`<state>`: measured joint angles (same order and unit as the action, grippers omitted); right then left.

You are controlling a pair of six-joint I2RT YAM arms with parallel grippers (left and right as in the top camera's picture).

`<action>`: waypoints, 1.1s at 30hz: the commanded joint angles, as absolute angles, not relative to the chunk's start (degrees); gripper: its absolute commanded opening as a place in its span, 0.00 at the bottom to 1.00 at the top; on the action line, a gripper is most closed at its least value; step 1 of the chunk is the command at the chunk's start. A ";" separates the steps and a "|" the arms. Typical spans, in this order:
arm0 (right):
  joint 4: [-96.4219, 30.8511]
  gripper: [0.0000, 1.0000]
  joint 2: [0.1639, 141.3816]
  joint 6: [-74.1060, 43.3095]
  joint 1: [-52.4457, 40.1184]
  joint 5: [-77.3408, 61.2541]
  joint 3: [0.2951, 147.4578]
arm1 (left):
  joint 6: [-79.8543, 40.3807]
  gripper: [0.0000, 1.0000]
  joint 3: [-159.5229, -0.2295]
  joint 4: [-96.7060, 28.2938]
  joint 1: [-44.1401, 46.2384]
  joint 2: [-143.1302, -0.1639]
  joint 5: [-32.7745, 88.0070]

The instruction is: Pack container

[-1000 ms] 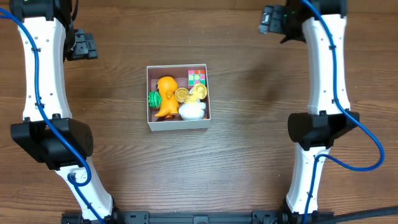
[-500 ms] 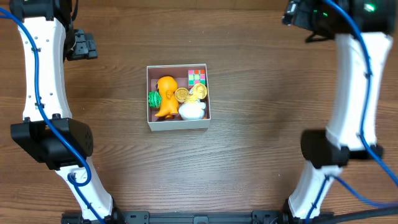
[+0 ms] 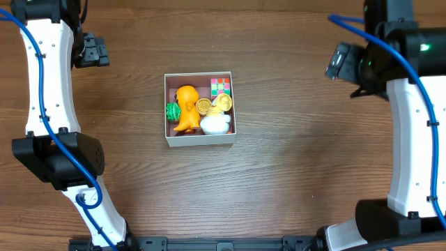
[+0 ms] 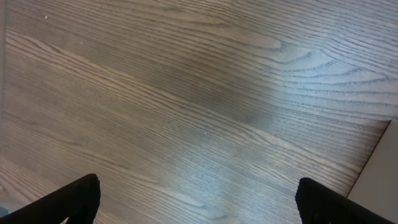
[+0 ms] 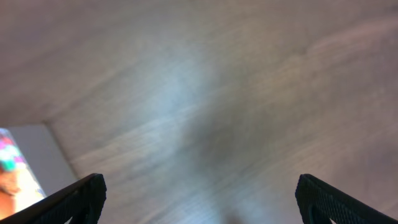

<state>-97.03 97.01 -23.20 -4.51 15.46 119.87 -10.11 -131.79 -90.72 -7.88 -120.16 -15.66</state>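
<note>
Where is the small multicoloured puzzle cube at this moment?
In the overhead view, the small multicoloured puzzle cube sits inside the white-walled square container, in its far right corner, just behind the yellow round toy and right of the orange figure.

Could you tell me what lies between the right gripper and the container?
Nothing but bare table between the right gripper and the container, per the overhead view.

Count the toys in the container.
6, all in the container: orange figure mid-left, green toy left of it, cube top right, gold piece and another below the cube, white toy bottom right. More may hide underneath.
</note>
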 commanded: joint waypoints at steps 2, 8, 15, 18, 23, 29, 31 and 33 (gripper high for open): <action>-96.73 1.00 85.95 -25.61 -5.91 17.69 111.68 | -9.02 1.00 -132.86 -90.78 -7.94 -120.90 -15.40; -89.32 1.00 73.10 -25.54 -6.81 10.15 101.67 | -9.02 1.00 -132.86 -90.78 -7.94 -120.90 -15.40; -83.96 1.00 60.29 -23.49 -6.81 7.55 92.12 | -9.02 1.00 -132.86 -90.78 -7.94 -120.90 -15.40; -82.30 1.00 56.10 -18.68 -6.81 5.32 88.44 | -9.02 1.00 -132.86 -90.78 -7.94 -120.90 -15.40; -78.43 1.00 50.48 -10.33 -6.81 -3.88 82.61 | -9.02 1.00 -132.86 -90.78 -7.94 -120.90 -15.40; -81.01 1.00 48.93 -10.52 -6.79 -5.48 80.53 | -9.02 1.00 -132.86 -90.78 -7.94 -120.90 -15.40; -84.40 1.00 48.90 -10.66 -6.79 -5.50 80.53 | -9.02 1.00 -132.86 -90.78 -7.94 -120.90 -15.40; -88.12 1.00 48.90 -10.66 -6.79 -5.48 80.53 | -9.02 1.00 -132.86 -90.78 -7.94 -120.90 -15.40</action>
<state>-85.03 49.15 -11.68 -6.52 -4.32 80.88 -10.11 -131.79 -90.72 -7.88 -120.16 -15.62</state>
